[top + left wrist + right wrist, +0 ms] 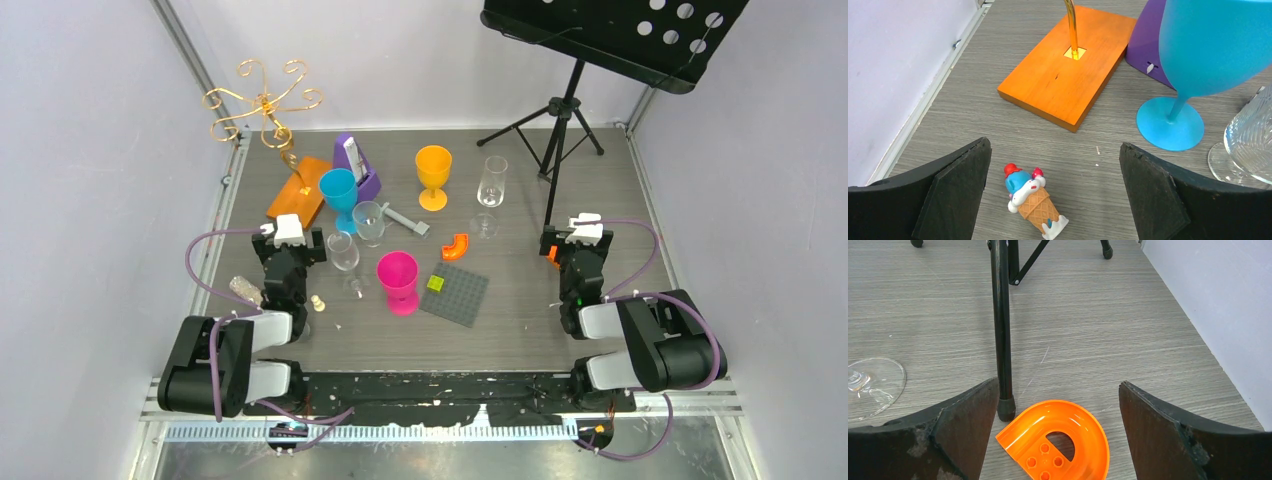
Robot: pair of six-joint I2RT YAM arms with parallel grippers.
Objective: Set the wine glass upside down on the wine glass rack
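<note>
Standing upright near rack: wine glass

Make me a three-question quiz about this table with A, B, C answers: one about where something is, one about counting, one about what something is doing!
1. Where is the ice-cream toy?
A. lying on the table
B. on the orange base
C. hanging on the rack

2. How many coloured goblets stand there?
A. two
B. three
C. five

3. The left gripper has its jaws:
A. open, gripping nothing
B. shut on a glass
C. shut on the toy

Answers:
1 A, it lies on the bare tabletop.
2 B, there is a blue goblet, an orange goblet and a pink goblet.
3 A, the jaws are wide apart, with nothing touching them.
</note>
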